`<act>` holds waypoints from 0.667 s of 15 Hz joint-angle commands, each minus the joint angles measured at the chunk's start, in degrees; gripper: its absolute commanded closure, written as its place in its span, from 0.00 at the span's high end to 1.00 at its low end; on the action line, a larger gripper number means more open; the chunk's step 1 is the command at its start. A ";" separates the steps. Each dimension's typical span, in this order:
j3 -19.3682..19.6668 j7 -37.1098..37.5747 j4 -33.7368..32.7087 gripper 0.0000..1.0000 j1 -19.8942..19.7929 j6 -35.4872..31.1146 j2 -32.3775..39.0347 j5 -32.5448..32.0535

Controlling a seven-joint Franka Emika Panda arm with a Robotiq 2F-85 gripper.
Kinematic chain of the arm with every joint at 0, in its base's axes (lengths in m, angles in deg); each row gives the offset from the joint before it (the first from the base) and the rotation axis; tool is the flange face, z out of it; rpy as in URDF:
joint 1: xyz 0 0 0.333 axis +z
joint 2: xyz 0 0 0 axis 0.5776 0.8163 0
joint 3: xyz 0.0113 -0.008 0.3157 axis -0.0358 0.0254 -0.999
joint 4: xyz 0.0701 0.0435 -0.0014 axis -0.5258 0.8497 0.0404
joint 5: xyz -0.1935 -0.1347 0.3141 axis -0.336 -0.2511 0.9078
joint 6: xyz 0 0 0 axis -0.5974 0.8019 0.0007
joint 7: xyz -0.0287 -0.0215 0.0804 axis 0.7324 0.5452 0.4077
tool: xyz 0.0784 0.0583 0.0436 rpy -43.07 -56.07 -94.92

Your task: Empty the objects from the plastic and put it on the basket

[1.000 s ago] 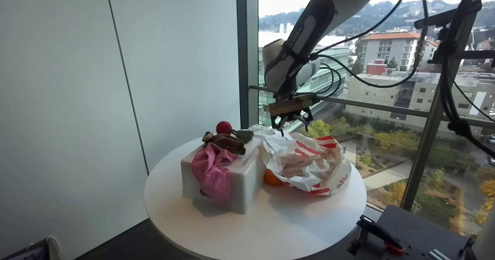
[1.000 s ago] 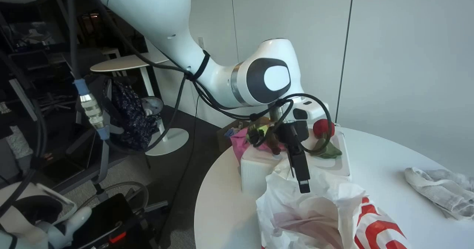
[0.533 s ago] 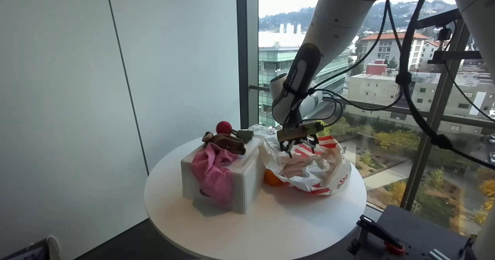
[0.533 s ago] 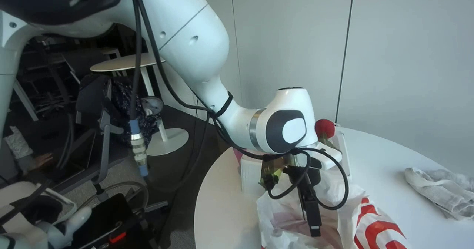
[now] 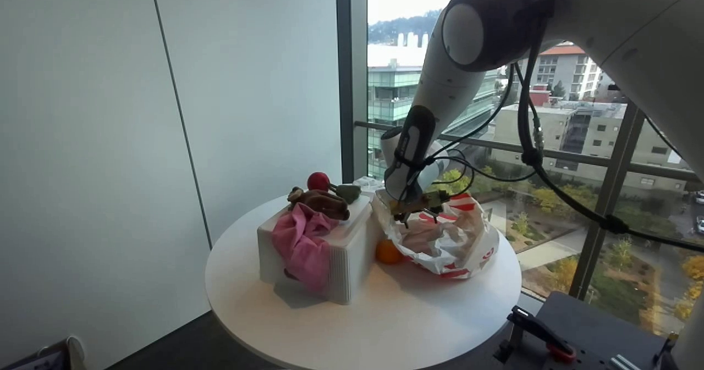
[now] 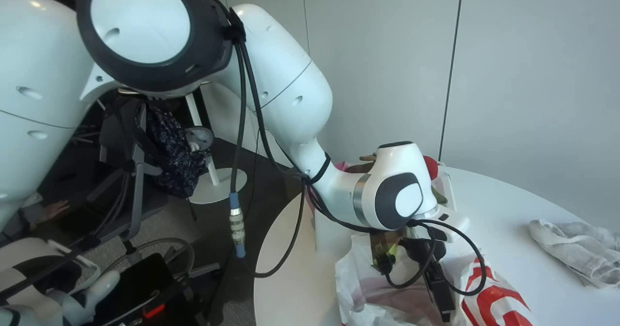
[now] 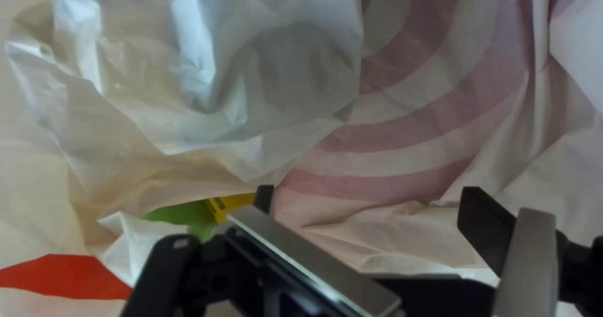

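A crumpled white plastic bag (image 5: pixel 473 243) with red stripes lies on the round table, its mouth open; it shows in both exterior views (image 6: pixel 499 287). My gripper (image 5: pixel 421 223) is inside the bag's mouth with its fingers pointing down. In the wrist view the fingers (image 7: pixel 370 204) are wide apart, with only bag lining (image 7: pixel 377 180) between them. A green and yellow object (image 7: pixel 183 215) peeks from under a fold by one fingertip; the rest of it is hidden. An orange round object (image 5: pixel 389 252) sits beside the bag. A white ribbed box (image 5: pixel 357 265), perhaps the basket, stands next to it.
On the box lie a pink cloth (image 5: pixel 300 246), a brown plush toy (image 5: pixel 322 204) and a red ball-shaped toy (image 5: pixel 318 181) with a green part. A grey-white cloth (image 6: pixel 576 251) lies on the table (image 5: pixel 374 337). A window stands behind the table.
My gripper has come down from above the bag into its mouth. The bag's rim near the box has shifted slightly, showing more of the orange object. The fingers stay apart.
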 commanded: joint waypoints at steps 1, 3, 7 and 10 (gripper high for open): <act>6.02 2.53 -5.23 1.00 2.89 -1.06 6.54 0.40; 9.14 4.21 -5.64 1.00 4.06 -0.88 8.44 0.13; 14.38 7.98 -2.98 1.00 6.59 0.29 8.12 0.38; 15.05 8.81 -1.98 1.00 6.32 0.00 7.91 1.42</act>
